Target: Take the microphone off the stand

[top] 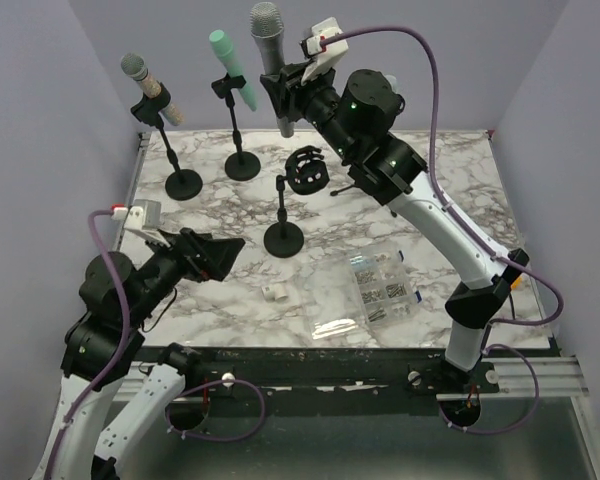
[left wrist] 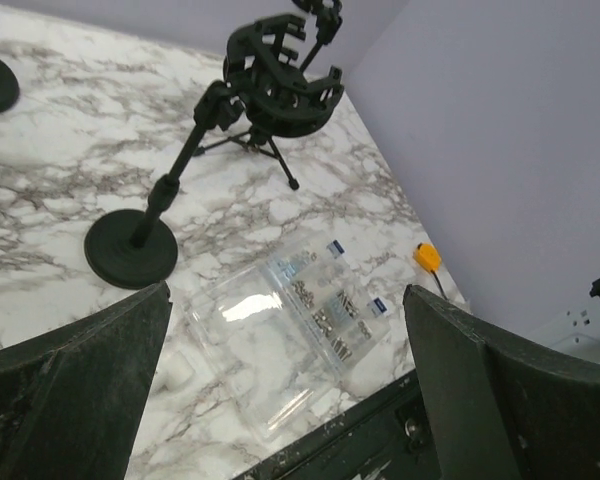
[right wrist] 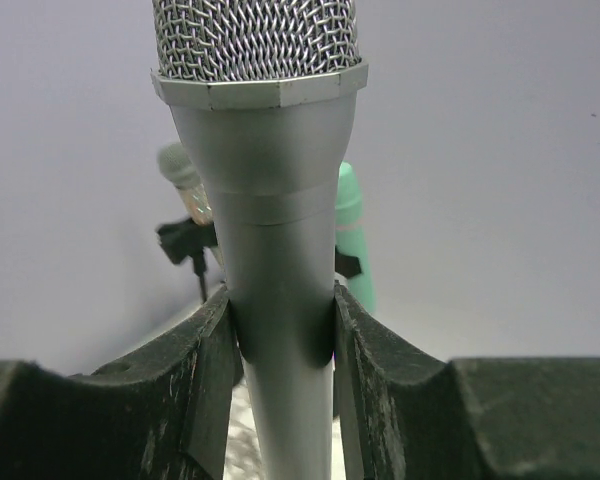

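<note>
We see a marble table (top: pixel 450 190), lilac walls (top: pixel 70 90) around, right gripper (top: pixel 282 92) clamped on a silver microphone (top: pixel 268 40) far back, left gripper (top: pixel 225 258) jaws apart.

You have the silver microphone (top: pixel 268 50) upright, mesh head on top; its grey body is pinched in the right gripper (top: pixel 283 100), high and clear of the stand (top: pixel 283 225); that black stand sits mid-table on its round base, cage-like clip tilted.

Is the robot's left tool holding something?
No, the left tool is wide open, with nothing gripped between its fingers.
</note>
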You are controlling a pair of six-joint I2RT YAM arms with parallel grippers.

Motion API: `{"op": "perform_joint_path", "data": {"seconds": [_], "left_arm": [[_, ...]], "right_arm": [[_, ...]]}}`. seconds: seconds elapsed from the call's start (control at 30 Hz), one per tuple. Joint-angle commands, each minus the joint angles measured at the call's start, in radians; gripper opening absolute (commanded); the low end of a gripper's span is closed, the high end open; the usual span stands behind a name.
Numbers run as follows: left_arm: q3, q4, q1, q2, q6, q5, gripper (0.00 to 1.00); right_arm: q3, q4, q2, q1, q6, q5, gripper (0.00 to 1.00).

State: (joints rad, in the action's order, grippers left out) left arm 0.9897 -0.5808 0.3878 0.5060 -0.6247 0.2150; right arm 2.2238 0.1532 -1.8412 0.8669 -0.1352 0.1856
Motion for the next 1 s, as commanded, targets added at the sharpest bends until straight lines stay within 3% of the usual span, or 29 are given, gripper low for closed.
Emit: {"op": "perform_joint_path", "data": {"seconds": [0.0, 0.4, 0.57, 0.7, 0.87, 0.97], "left_arm": [[0.047, -0.032, -0.006, -0.097, 0.021, -0.173, 0.98], [0.106, -0.015, -0.005, -0.386, 0.15, -0.458, 0.97], [0.161, -0.027, -0.006, -0.488, 0.225, -0.626, 0.95], [0.214, -0.08, -0.003, -0.503, 0.257, -0.768, 0.94], [0.245, -0.116, -0.003, -0.485, 0.288, -0.796, 0.93], [0.266, -0.121, -0.003, -0.472, 0.311, -0.79, 0.92]], "right_arm": [[0.043, -0.034, -0.026, 0.07, 0.132, -0.023, 0.01], [0.009, 0.047, -0.203, 0.313, 0.153, 0.025, 0.01], [-0.087, 0.082, -0.249, 0.33, 0.149, -0.097, 0.01], [-0.11, 0.171, -0.325, 0.365, 0.02, -0.179, 0.01], [0.043, 0.397, -0.513, 0.418, -0.007, -0.217, 0.01], [0.024, 0.418, -0.555, 0.439, 0.027, -0.207, 0.01]]}}
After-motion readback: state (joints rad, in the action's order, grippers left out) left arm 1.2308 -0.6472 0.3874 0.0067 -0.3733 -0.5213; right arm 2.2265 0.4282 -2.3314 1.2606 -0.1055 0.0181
